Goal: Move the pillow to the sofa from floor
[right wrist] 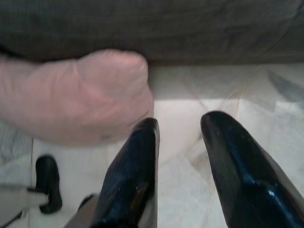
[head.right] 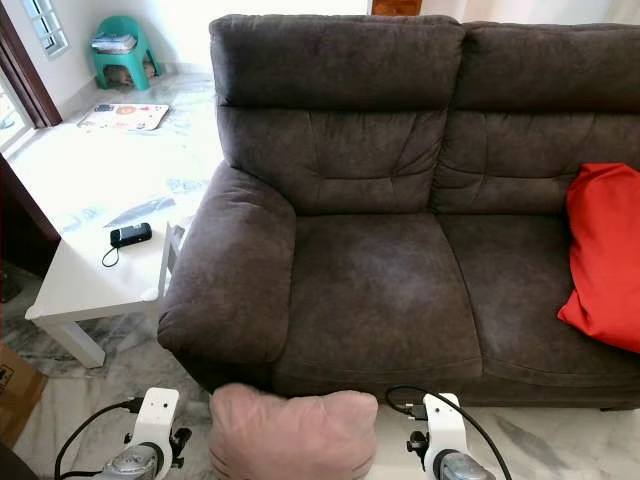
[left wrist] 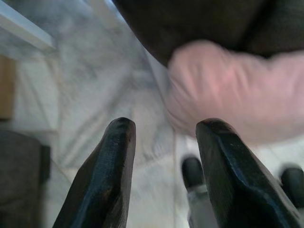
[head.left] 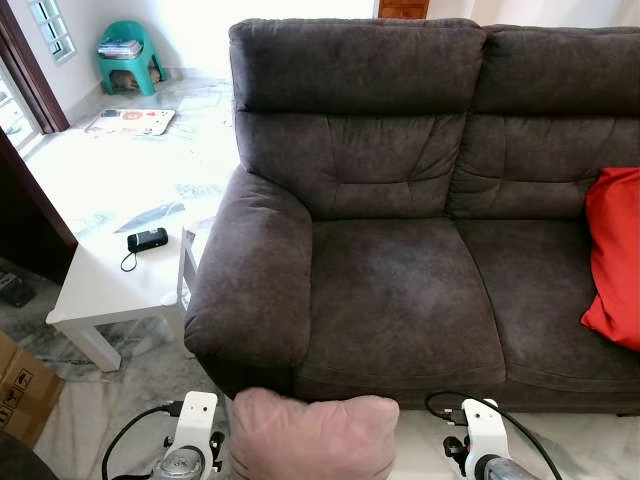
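A pale pink pillow (head.left: 315, 435) rests on the floor in front of the dark grey sofa (head.left: 400, 290), between my two wrists. My left wrist (head.left: 190, 430) is at its left side and my right wrist (head.left: 480, 435) is to its right. In the left wrist view the left gripper (left wrist: 166, 126) is open, and the pillow (left wrist: 232, 90) bulges just past one finger, on the marble floor. In the right wrist view the right gripper (right wrist: 183, 119) is open too, with the pillow (right wrist: 80, 95) beside its finger (right wrist: 135, 166). Nothing lies between either pair of fingers. The sofa's left seat is bare.
A red cushion (head.left: 612, 255) leans on the sofa's right seat. A white side table (head.left: 110, 280) with a black device (head.left: 147, 239) stands by the left armrest. A cardboard box (head.left: 20, 385) is at the near left, and a green stool (head.left: 128, 55) stands far back.
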Controlling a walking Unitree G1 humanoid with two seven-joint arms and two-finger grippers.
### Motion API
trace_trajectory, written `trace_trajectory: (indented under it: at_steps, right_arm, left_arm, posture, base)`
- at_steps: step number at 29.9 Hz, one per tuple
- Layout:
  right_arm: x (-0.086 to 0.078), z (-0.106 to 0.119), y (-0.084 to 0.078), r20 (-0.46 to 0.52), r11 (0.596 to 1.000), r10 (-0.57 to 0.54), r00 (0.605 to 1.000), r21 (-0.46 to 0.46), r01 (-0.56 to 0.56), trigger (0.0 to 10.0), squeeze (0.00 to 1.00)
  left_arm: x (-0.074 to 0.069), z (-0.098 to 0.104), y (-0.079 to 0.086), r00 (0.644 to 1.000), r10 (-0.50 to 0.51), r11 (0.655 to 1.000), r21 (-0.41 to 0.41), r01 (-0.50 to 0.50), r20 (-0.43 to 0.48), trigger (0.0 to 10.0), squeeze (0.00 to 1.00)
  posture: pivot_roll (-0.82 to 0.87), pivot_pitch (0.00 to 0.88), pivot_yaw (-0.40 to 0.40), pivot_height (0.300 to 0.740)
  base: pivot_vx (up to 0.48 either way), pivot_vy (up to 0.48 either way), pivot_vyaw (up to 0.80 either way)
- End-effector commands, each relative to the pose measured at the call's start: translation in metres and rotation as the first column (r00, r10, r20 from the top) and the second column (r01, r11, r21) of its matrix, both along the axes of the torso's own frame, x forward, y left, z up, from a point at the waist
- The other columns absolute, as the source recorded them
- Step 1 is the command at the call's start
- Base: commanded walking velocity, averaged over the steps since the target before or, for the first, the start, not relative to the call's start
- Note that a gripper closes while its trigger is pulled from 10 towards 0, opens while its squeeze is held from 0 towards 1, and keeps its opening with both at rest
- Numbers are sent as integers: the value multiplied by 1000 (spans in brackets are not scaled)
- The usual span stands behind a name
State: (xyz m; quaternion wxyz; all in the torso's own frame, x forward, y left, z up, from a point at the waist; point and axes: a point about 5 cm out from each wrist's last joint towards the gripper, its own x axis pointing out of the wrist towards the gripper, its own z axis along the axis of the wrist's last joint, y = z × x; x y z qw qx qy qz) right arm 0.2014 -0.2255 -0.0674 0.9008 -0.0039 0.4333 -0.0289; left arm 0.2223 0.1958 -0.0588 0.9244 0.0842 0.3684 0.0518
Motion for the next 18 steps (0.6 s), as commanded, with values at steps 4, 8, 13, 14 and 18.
trace_trajectory:
  at_steps: [4, 8, 13, 14, 18]
  right_arm:
    - [6, 7, -1, 147, 996, -89, 985, 28, 86, 10000, 0]
    - [11, 13, -1, 245, 991, -128, 961, 56, 118, 10000, 0]
    - [12, 17, -2, 306, 988, -153, 940, 75, 136, 10000, 0]
    - [13, 18, -2, 318, 988, -154, 935, 73, 138, 10000, 0]
    - [37, 45, -7, 516, 994, -111, 849, 47, 101, 10000, 0]
  left_arm:
    - [0, 5, 3, 992, 57, 998, 26, -60, 109, 10000, 0]
    - [2, 10, 4, 980, 77, 995, 44, -86, 181, 10000, 0]
    - [23, 34, 17, 939, 52, 995, 58, -76, 341, 10000, 0]
    - [37, 52, 27, 901, 31, 995, 70, -68, 432, 10000, 0]
    - [60, 94, 23, 765, -56, 994, 109, -18, 641, 10000, 0]
  posture:
    - [-40, 23, -7, 740]
    - [-46, 14, -5, 740]
    - [-46, 0, -9, 740]
    - [-46, 0, -9, 740]
    - [-43, 0, -14, 740]
  base:
    - [0, 0, 0]
    - [0, 0, 0]
    - [0, 0, 0]
    - [0, 0, 0]
    - [0, 0, 0]
